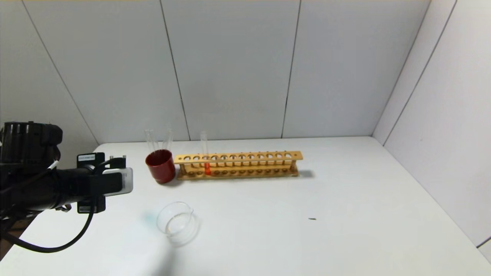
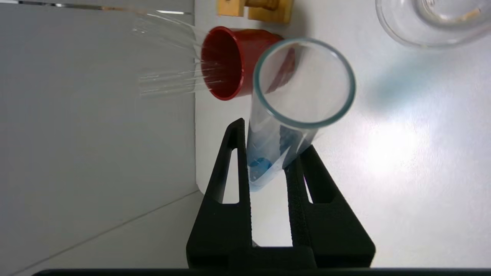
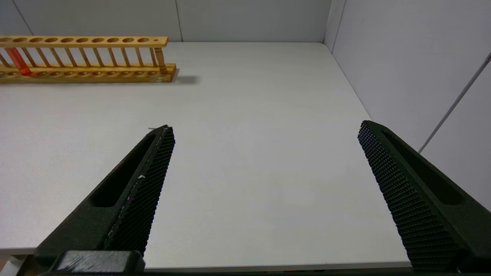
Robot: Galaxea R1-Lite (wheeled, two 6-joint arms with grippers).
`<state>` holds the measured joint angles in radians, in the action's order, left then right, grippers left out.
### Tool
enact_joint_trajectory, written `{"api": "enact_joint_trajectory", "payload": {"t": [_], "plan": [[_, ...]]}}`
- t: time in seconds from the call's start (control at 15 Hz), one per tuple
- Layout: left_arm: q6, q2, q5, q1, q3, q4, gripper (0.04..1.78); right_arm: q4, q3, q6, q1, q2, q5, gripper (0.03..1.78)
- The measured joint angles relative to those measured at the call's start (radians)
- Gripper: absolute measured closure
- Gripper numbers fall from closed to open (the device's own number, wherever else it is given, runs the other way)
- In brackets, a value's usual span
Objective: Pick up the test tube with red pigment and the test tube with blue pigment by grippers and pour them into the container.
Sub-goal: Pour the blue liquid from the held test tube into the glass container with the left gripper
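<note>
My left gripper (image 2: 273, 136) is shut on the test tube with blue pigment (image 2: 268, 153). The tube's open mouth faces the wrist camera and teal-blue liquid sits at its bottom between the fingers. In the head view the left gripper (image 1: 123, 181) hovers at the table's left edge, left of the container (image 1: 176, 222); the tube itself does not show there. The container also shows in the left wrist view (image 2: 433, 19). The test tube with red pigment (image 1: 207, 168) stands upright in the wooden rack (image 1: 238, 165), and shows in the right wrist view (image 3: 17, 61). My right gripper (image 3: 266, 128) is open and empty, held well above table height.
A dark red cup (image 1: 160, 165) holding plain clear tubes (image 1: 151, 140) stands just left of the rack. A faint blue tint (image 1: 147, 218) lies on the table beside the dish. A small dark speck (image 1: 312, 219) lies mid-table. Walls enclose the back and right.
</note>
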<state>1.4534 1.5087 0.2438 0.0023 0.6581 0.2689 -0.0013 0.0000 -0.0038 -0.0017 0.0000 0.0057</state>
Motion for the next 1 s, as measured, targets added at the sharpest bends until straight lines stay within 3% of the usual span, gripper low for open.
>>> {"api": "enact_joint_trajectory", "payload": {"t": [0.33, 1.0], "plan": [[0.161, 0.083, 0.001, 0.006, -0.004, 0.103, 1.51, 0.0, 0.0, 0.0, 0.0, 0.0, 0.0, 0.06], [0.343, 0.193, -0.101, -0.011, 0.016, 0.12, 1.51, 0.0, 0.0, 0.0, 0.0, 0.0, 0.0, 0.06]]}}
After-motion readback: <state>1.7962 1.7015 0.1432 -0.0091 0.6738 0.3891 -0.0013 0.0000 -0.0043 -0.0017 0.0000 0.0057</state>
